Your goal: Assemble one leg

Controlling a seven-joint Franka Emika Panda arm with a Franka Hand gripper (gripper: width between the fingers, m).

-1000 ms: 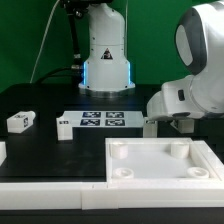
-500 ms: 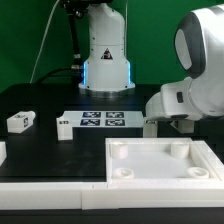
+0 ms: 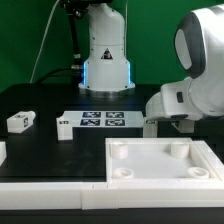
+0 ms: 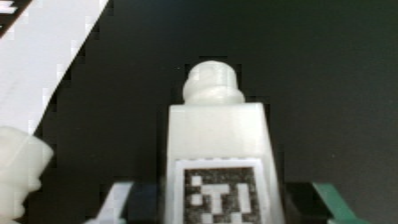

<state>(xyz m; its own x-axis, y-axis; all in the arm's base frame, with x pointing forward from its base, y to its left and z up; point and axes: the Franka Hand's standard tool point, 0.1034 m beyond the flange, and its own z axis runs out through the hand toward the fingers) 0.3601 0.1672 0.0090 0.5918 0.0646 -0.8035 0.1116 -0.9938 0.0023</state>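
Straddling the leg (image 4: pixel 221 140) closely with the gripper (image 4: pixel 224 206), but not showing whether pinching or merely flanking. Working mid-table, well off the edges, just beside the marker board (image 4: pixel 45 70). Probably best: squeezing squarely across the flat sides, keeping the peg end free.

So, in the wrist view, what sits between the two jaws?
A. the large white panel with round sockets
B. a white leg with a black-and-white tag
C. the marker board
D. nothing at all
B: the white leg sits between the jaws, its square tag facing the camera, with a dark finger pad on each side of it.
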